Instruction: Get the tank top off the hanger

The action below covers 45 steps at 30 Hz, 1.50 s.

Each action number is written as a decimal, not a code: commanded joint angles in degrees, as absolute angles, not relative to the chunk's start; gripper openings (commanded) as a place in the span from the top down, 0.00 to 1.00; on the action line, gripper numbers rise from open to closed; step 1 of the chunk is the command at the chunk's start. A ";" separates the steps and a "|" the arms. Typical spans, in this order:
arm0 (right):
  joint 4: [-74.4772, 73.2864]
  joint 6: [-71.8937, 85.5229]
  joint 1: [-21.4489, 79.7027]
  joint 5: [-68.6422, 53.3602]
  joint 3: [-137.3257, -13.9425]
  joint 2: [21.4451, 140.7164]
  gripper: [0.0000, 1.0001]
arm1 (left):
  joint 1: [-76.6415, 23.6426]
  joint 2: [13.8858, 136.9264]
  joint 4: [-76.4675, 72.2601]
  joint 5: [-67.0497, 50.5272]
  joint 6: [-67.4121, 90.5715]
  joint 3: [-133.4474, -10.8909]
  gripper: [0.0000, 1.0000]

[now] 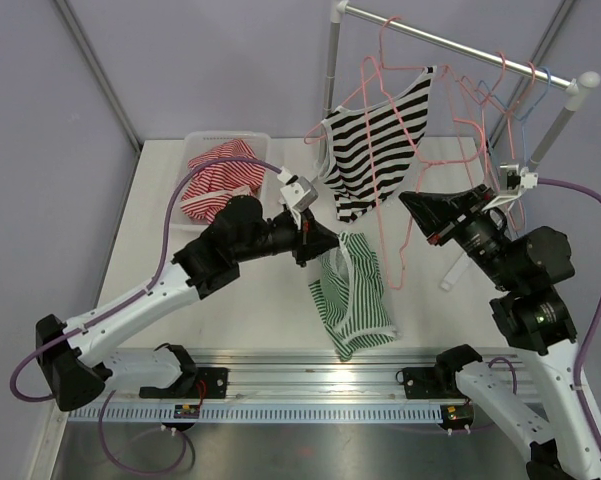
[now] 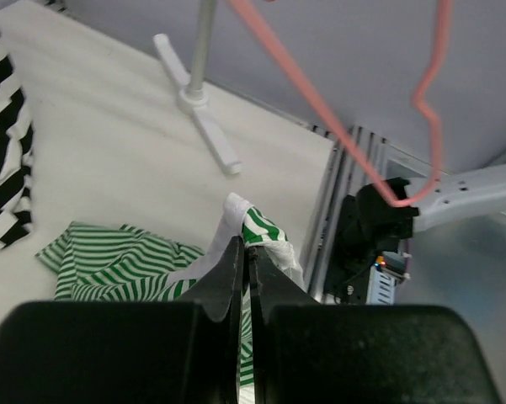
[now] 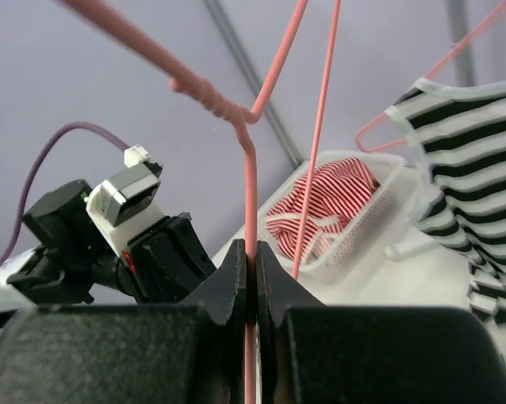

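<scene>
The green-and-white striped tank top (image 1: 355,295) hangs from my left gripper (image 1: 332,240), and its lower part lies crumpled on the table. In the left wrist view the jaws (image 2: 246,246) are shut on a fold of that tank top (image 2: 109,265). My right gripper (image 1: 408,203) is shut on the wire of a pink hanger (image 1: 401,268), held in the air just right of the cloth. In the right wrist view the hanger (image 3: 249,185) runs straight between the shut fingers (image 3: 251,250). The hanger wire (image 2: 337,126) shows bare above the cloth.
A black-and-white striped top (image 1: 375,150) hangs on another pink hanger from the metal rack (image 1: 460,45) at the back, beside several empty hangers (image 1: 500,100). A white basket (image 1: 202,143) at the back left holds red-striped clothing (image 1: 220,180). The rack's foot (image 2: 206,118) stands on the table.
</scene>
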<state>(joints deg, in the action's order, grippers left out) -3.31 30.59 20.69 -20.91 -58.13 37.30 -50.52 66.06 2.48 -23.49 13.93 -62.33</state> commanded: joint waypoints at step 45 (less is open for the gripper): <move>-52.66 21.44 0.44 -4.31 -123.95 93.35 1.00 | -56.43 49.04 41.22 16.17 14.06 -69.52 0.01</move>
<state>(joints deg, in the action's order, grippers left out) -55.46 20.47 0.49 -3.09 -127.24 95.02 -56.21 49.12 42.44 15.75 14.72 -69.97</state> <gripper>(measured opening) 0.059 0.987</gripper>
